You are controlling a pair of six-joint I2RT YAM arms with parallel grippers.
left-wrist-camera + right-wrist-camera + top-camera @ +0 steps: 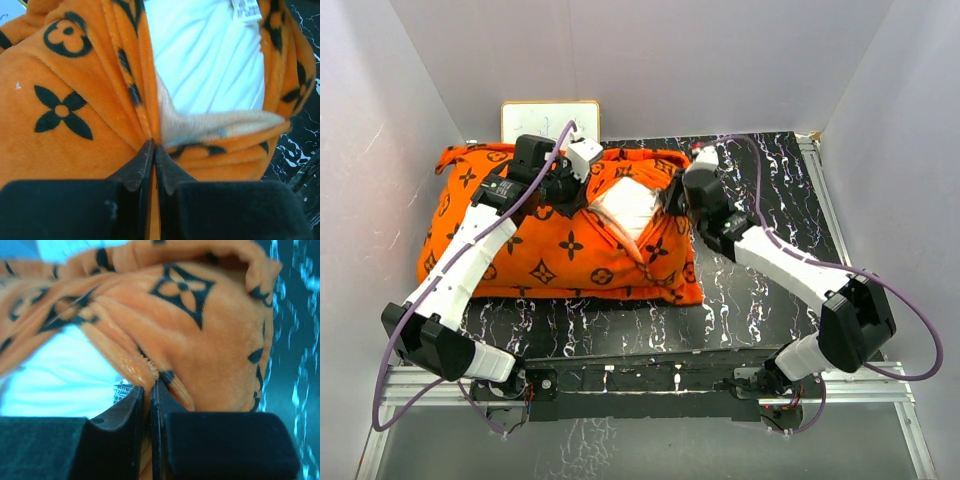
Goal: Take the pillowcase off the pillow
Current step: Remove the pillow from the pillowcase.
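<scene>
Both arms are in at the opening! The bright orange plush pillowcase with dark brown flower and star motifs (550,250) lies across the left and middle of the black, white-veined marble-look table (760,290). The plump off-white fabric pillow (625,205) is inside it, showing only through a gap near the cover's right end.

The left gripper (153,150) has its jaws pinched together on a fold of orange hem at one lip of that gap, with a sliver of orange running down between the fingers. The right gripper (150,389) is clamped tight too, nipping the fuzzy orange edge on the opposite lip, with a white care label peeking out just behind it.

So this looks like the spreading step, with most of the pillow covered and plenty left to do. To do it well, the two lips should be drawn apart evenly and low, so the mouth widens rather than bunching. Then the cover wants peeling back towards its closed left end.

The right bite looks shallow, right at the fingertips, and plush like this may slip under a sharp tug. The loose pillow may also drag along, so slow, steady tension is the call. Watch the small white framed whiteboard (550,120) standing just behind.
</scene>
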